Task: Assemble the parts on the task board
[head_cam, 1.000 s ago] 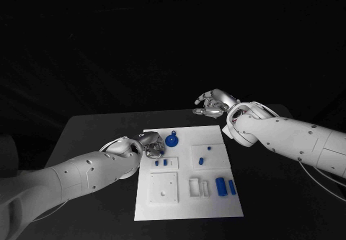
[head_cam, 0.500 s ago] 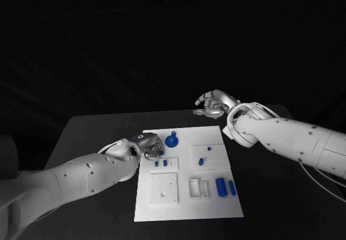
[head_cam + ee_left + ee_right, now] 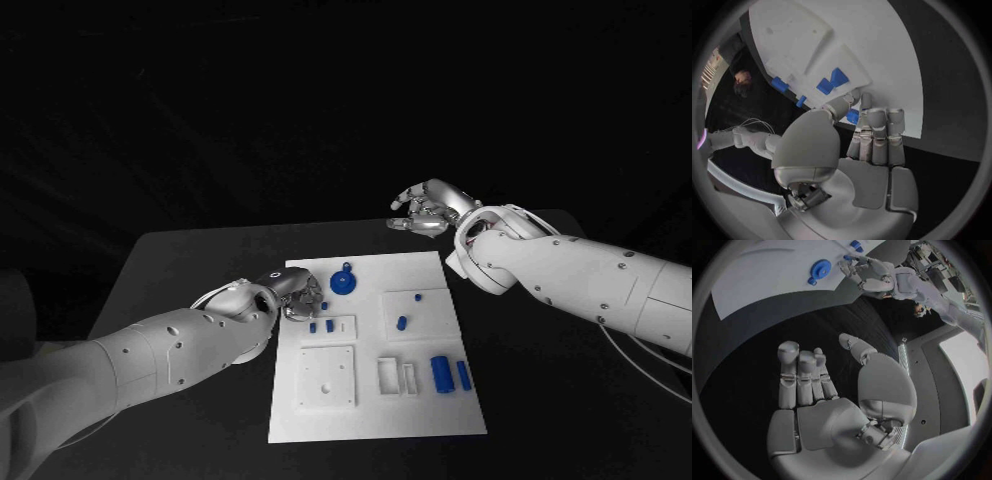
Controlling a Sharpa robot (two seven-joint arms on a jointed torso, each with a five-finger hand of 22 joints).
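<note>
The white task board (image 3: 378, 410) lies in the middle of the black table. My left hand (image 3: 296, 291) is at the board's left edge, near its far end, and holds nothing, just beside a small blue part (image 3: 853, 116). A round blue part (image 3: 343, 281) lies just right of that hand. Two small blue pieces (image 3: 323, 325) stand in a block nearer me, and two blue pegs (image 3: 402, 322) sit in the middle block. Two blue cylinders (image 3: 451, 374) lie near the right edge. My right hand (image 3: 426, 211) hangs beyond the board's far edge, fingers apart and holding nothing.
A raised white square block (image 3: 327, 377) and a slotted white holder (image 3: 397, 375) sit on the board's near half. Black table (image 3: 188, 270) surrounds the board on all sides. In the right wrist view the board (image 3: 754, 275) lies ahead of the right hand (image 3: 826, 390).
My left hand has moved slightly left, away from the small blue part. The right hand has stayed where it was.
</note>
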